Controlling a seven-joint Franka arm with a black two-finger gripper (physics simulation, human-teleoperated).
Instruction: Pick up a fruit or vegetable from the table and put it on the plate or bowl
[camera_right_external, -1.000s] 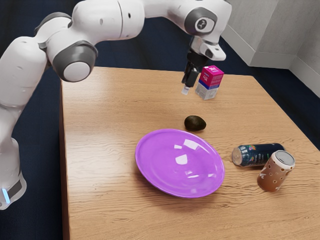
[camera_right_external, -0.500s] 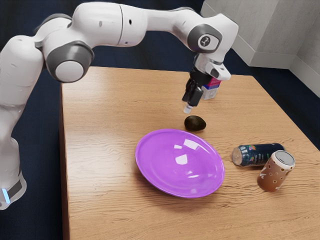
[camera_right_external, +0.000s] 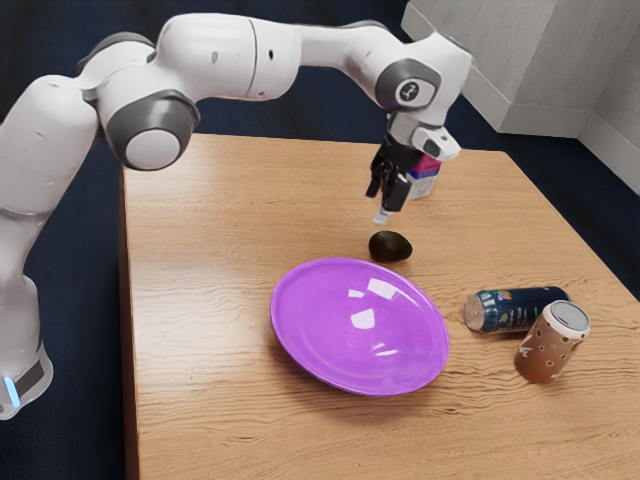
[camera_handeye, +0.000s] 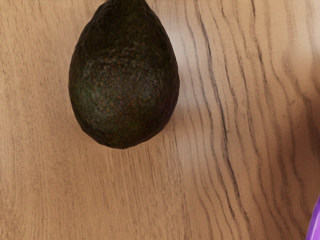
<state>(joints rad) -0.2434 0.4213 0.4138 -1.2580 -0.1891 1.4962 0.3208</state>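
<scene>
My end effector (camera_right_external: 386, 205) hangs above the light brown wood-grain tabletop (camera_right_external: 220, 300), just over the dark green, rough-skinned avocado (camera_right_external: 390, 245) and apart from it. From this side angle I cannot tell whether the end effector is open or closed; it holds nothing that I can see.

The avocado lies on the bare wood, just beside the far rim of the shallow glossy purple plate (camera_right_external: 360, 325) without touching it. In the wrist view the avocado (camera_handeye: 124, 75) sits directly below my hand with its broad end nearer the camera. The tabletop (camera_handeye: 240, 125) around it shows long dark grain lines, and a sliver of the purple plate (camera_handeye: 317, 220) cuts into one corner.

Behind the end effector, toward the far edge of the tabletop, stands a small white carton with a pink and blue top (camera_right_external: 428, 180), partly covered by the hand. Toward the exterior view's right, a dark blue drinks can (camera_right_external: 515, 308) lies on its side. A brown can with white dots (camera_right_external: 550, 342) stands upright just in front of it and appears to touch it.

The wood has a soft sheen, and soft highlights sit on the plate. Around the tabletop the floor is dark navy (camera_right_external: 580, 210). A pale grey wall (camera_right_external: 540, 60) rises in the exterior view's upper right, with a lighter base strip (camera_right_external: 610, 150) running along its foot.
</scene>
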